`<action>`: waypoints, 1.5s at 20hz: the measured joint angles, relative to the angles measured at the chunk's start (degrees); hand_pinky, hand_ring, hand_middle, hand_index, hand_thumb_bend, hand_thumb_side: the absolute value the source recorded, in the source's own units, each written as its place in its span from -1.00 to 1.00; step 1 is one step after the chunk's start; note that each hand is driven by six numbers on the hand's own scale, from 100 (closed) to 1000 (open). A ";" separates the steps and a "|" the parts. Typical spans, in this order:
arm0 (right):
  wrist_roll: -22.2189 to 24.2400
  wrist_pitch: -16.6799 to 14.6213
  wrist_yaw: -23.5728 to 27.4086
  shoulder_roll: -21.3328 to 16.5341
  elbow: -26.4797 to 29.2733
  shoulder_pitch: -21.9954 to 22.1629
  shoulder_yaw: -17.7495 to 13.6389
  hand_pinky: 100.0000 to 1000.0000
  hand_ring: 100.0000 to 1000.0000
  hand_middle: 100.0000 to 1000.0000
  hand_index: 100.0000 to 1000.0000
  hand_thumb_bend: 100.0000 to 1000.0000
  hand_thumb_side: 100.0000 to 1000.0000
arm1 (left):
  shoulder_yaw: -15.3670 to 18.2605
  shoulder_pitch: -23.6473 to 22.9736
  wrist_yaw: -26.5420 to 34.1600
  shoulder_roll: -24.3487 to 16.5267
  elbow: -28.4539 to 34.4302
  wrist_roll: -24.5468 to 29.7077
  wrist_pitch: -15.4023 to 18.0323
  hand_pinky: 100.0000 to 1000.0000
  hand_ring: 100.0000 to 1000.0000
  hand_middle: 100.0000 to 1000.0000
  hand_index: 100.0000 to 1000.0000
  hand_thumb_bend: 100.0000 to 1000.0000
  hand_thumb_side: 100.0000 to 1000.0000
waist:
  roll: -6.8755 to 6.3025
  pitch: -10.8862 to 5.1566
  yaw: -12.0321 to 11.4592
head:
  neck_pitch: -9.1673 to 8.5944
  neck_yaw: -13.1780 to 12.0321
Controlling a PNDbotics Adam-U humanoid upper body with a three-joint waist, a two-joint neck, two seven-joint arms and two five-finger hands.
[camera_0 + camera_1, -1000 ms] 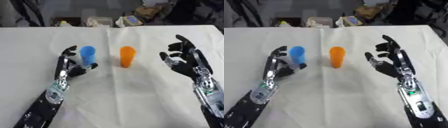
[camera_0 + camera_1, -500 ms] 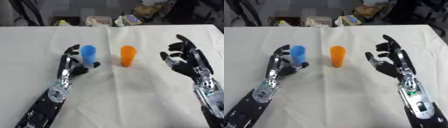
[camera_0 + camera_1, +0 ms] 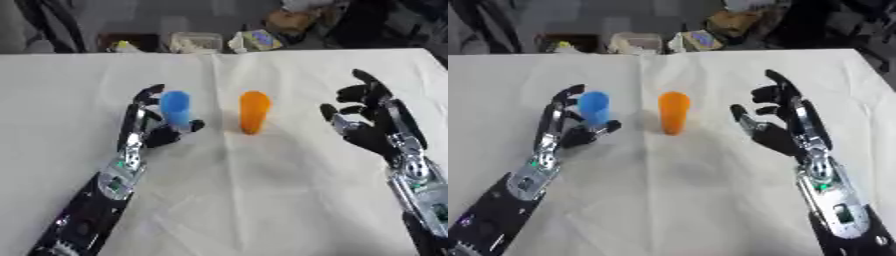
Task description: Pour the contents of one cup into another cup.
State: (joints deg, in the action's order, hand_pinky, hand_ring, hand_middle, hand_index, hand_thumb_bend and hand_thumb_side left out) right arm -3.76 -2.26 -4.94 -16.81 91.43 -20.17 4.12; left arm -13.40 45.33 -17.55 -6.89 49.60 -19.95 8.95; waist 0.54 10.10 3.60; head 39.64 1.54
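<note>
- The blue cup (image 3: pixel 176 110) stands upright on the white-covered bench (image 3: pixel 262 200), left of centre; the orange cup (image 3: pixel 254 112) stands upright just to its right, the two near each other but apart
- The left hand (image 3: pixel 147 127) sits against the blue cup, fingers rising on the cup's left and far side and the thumb curling in low on its near right; it looks closed round the cup, which rests on the bench, not yet lifted
- The right hand (image 3: pixel 773 125) hovers well to the right of the orange cup, fingers spread wide and holding nothing
- The step in hand, as I judge it, is securing the blue cup for the lift; the thumb sits low, so settle fingers and thumb on opposite sides at mid-height before raising, or the cup may tip
- Lift straight up and keep it upright until its lip is over the orange cup's mouth; then tilt slowly toward the right
- The orange cup is narrow and tall and could topple if knocked; the right hand could close in to steady it
- What either cup holds cannot be seen
</note>
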 measured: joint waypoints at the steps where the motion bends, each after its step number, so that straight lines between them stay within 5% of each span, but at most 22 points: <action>1: 0.01 0.00 0.00 0.00 0.00 0.00 0.02 0.24 0.41 0.27 0.92 -0.26 -0.62 | -0.03 0.09 0.00 0.00 -0.02 0.38 -0.03 -0.06 0.46 0.53 0.72 1.00 -0.33 | 0.00 0.00 0.04 | -0.01 0.00; 20: 0.35 0.03 0.00 0.07 0.00 -0.04 0.14 0.24 0.42 0.27 0.92 -0.28 -0.61 | -0.03 1.04 7.39 0.51 -2.48 5.86 1.66 -0.41 0.00 0.08 0.64 1.00 -0.45 | 0.35 0.16 0.31 | -0.47 -0.23; 30: 0.37 0.02 0.00 0.17 0.00 -0.04 0.14 0.24 0.42 0.27 0.92 -0.30 -0.60 | -0.19 1.13 8.29 0.64 -2.80 7.98 2.07 -0.75 -0.42 -0.42 0.55 0.94 -0.72 | 0.36 0.16 0.29 | -0.47 -0.29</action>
State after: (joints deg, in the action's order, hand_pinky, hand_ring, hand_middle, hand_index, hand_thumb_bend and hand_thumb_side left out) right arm -3.39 -2.24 -4.93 -16.64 91.43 -20.22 4.26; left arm -13.59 46.46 -9.27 -6.25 46.80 -11.97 11.03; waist 0.90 10.26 3.89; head 39.17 1.25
